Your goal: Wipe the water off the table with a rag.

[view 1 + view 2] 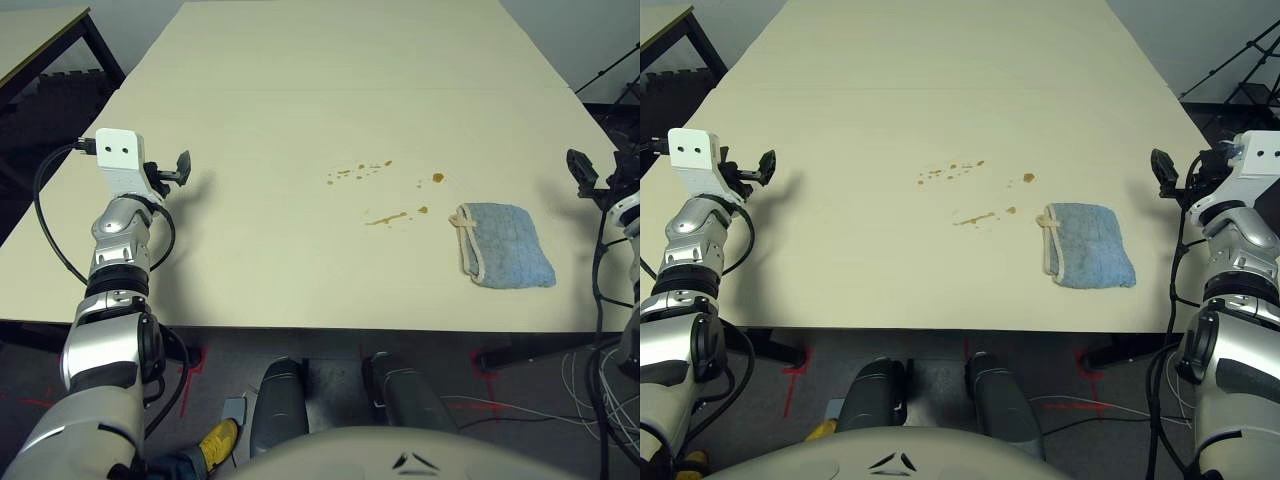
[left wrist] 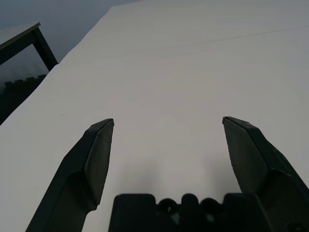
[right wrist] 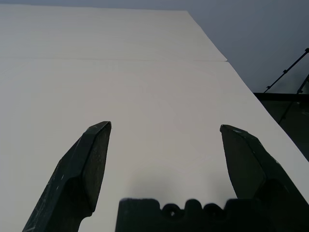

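Two parts: rag (image 1: 1086,259) lies (folded) nearer right gripper (image 1: 1164,172), untouched.

The table (image 1: 300,250) is cut off at its far edge by the top of both eye views. The water (image 1: 385,217) is small drops and a streak. The rag (image 1: 503,245) is folded, its underside hidden. The side table (image 1: 40,40) is cut off at the corner.
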You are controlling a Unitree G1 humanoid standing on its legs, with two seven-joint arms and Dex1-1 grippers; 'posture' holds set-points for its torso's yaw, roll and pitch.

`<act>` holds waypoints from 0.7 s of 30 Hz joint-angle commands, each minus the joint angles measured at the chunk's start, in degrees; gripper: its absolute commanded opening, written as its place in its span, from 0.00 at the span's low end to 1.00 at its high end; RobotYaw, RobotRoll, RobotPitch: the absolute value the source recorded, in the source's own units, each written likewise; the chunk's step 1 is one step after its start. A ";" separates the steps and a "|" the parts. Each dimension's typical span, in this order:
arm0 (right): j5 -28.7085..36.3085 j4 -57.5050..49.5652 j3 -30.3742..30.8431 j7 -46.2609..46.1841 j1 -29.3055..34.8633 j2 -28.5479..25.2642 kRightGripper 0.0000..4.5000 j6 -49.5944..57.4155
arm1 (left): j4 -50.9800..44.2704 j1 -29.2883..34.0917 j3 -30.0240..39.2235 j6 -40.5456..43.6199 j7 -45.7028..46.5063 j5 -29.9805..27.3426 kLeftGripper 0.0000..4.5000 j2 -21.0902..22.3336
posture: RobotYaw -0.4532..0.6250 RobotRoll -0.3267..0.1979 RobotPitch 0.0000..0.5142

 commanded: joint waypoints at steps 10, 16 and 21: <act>0.72 -0.25 -0.85 0.16 2.42 -0.53 1.00 -0.68 | 1.37 -2.75 -0.96 -0.12 -0.77 0.71 1.00 -1.30 | 0.28 0.62 0.21; 0.67 -0.42 -0.68 0.02 2.33 -0.83 1.00 -0.39 | -0.71 -3.23 -1.40 0.85 -10.63 -1.58 1.00 -1.53 | 0.29 0.62 0.19; 0.55 -0.23 -0.56 -0.15 1.78 -1.07 1.00 -0.36 | -8.07 -0.11 -2.25 4.58 -27.87 -6.67 1.00 -2.11 | 0.27 0.62 0.17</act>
